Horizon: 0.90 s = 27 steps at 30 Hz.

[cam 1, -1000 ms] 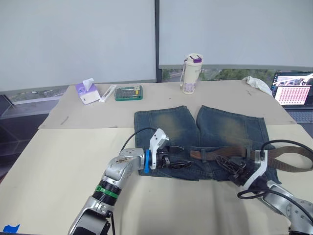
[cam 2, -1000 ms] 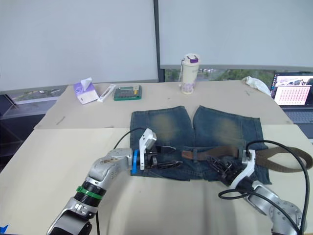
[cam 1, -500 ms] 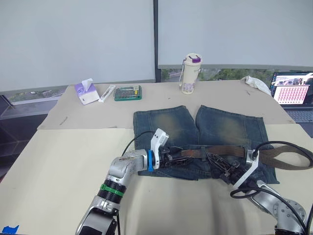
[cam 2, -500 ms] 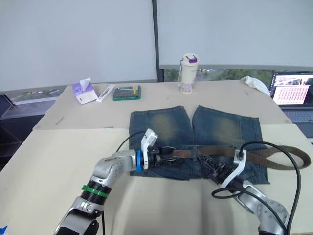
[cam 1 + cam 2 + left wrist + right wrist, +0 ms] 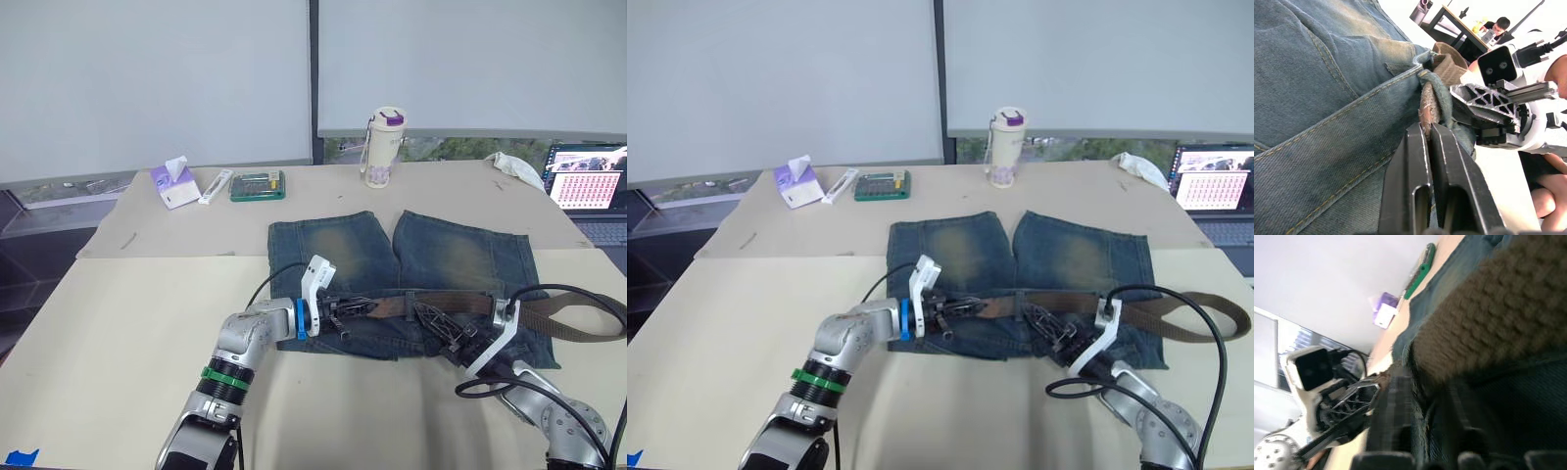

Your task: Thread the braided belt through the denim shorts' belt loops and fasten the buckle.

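Up close we are looking at the braided belt [image 5: 1488,308], its brown weave blurred and lying over the denim shorts [image 5: 1508,406]. Our right pincer [image 5: 1425,423] is moving along the shorts' edge just beneath the belt, one dark finger [image 5: 1393,416] standing beside the fabric; it is set slightly open. Beyond it our left pincer [image 5: 1359,399] is closing on the belt's leather tip, its white camera block [image 5: 1312,369] behind it. Farther off, a purple tissue box [image 5: 1382,311] and a green case [image 5: 1418,274] are lying on the table [image 5: 1383,347].
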Available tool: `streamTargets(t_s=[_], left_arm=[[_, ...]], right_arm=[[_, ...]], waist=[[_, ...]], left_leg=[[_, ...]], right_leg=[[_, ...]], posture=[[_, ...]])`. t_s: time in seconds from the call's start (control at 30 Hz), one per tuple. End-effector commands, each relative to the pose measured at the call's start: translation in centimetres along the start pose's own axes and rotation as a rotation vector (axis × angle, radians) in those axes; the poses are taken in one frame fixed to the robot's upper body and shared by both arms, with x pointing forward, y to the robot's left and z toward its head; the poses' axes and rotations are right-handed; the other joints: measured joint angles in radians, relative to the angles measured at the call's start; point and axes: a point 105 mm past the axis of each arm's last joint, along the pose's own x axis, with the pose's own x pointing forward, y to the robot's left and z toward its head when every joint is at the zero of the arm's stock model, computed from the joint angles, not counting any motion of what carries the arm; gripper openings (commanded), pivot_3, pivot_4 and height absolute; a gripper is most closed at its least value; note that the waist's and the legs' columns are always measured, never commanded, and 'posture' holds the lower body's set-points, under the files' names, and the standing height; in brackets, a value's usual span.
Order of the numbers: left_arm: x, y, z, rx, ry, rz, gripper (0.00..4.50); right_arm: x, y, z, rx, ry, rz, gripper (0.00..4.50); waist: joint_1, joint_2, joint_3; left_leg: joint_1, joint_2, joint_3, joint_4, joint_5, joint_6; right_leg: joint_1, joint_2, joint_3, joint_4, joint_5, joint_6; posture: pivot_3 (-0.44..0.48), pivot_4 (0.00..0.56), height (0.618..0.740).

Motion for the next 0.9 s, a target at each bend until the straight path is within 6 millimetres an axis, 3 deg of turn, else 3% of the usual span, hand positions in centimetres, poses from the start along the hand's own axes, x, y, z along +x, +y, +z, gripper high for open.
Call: streamTargets(t_s=[0.03,0.13,0.2,0.3,0.47,0.53,0.7,0.77,0.9], left_arm=[[-1.1,0.1,3.9,0.243,-0.176,0.068,0.00],[-1.7,-0.1,4.9,0.366,-0.206,0.085,0.00],[-2.2,-0.5,5.0,0.480,-0.178,0.075,0.00],[-2.3,-0.9,5.1,0.544,-0.188,0.064,0.00],[-2.4,-2.0,3.4,0.493,-0.108,-0.040,0.00],[-2.5,-2.4,2.2,0.445,-0.046,-0.092,0.00],[-2.6,-3.2,0.4,0.416,0.040,-0.159,0.00],[-2.5,-3.5,0.6,0.399,0.025,-0.166,0.00],[-2.3,-3.5,0.8,0.392,0.020,-0.165,0.00]], right_arm=[[-1.8,0.9,2.6,-0.220,0.007,-0.013,2.54],[-3.7,0.2,4.0,-0.355,0.065,-0.074,2.66],[-5.7,-0.3,6.4,-0.507,0.109,-0.153,2.66],[-7.5,-0.2,8.4,-0.634,0.152,-0.200,2.66],[-8.9,1.4,11.9,-0.635,0.057,-0.189,2.66],[-8.8,1.6,11.4,-0.584,0.054,-0.165,2.66],[-7.6,0.4,8.1,-0.505,0.099,-0.179,2.66],[-7.0,0.1,8.0,-0.453,0.037,-0.196,2.66],[-6.3,1.1,8.8,-0.296,-0.172,-0.096,2.67]], waist=[[0.005,-0.001,0.001],[0.011,-0.002,0.001],[0.018,0.000,0.001],[0.026,0.000,0.002],[0.024,-0.001,0.002],[0.023,-0.001,0.002],[0.021,-0.001,0.002],[0.021,-0.001,0.002],[0.017,-0.001,0.002]], left_leg=[[0.000,0.000,0.000,0.000,0.000,0.000],[0.000,-0.001,0.000,0.001,0.000,-0.001],[0.000,-0.002,0.000,0.001,0.000,0.000],[-0.001,-0.003,0.003,0.001,0.000,0.000],[-0.002,-0.002,0.003,0.001,0.000,0.000],[-0.002,-0.002,0.003,0.000,0.000,0.000],[-0.002,0.000,0.002,0.000,0.000,0.000],[-0.002,0.000,0.001,0.000,0.000,0.000],[-0.002,0.001,0.001,0.000,0.000,0.000]], right_leg=[[0.000,-0.001,0.000,0.000,0.000,0.000],[0.000,-0.001,0.000,-0.001,0.000,0.000],[0.001,-0.002,0.000,-0.001,0.000,0.000],[0.001,-0.003,0.000,-0.001,0.000,0.001],[0.003,-0.002,0.000,-0.001,0.000,0.001],[0.003,-0.002,0.001,-0.001,0.000,0.001],[0.003,0.000,0.001,0.000,0.000,0.001],[0.002,-0.001,0.001,0.000,0.000,0.001],[0.002,-0.001,0.001,0.000,0.000,0.000]], posture=[[0.000,0.150,0.740],[0.000,0.150,0.740],[0.000,0.150,0.740],[0.000,0.150,0.740],[0.000,0.150,0.740],[0.000,0.150,0.740],[0.000,0.150,0.740],[0.000,0.150,0.740],[0.000,0.150,0.740]])
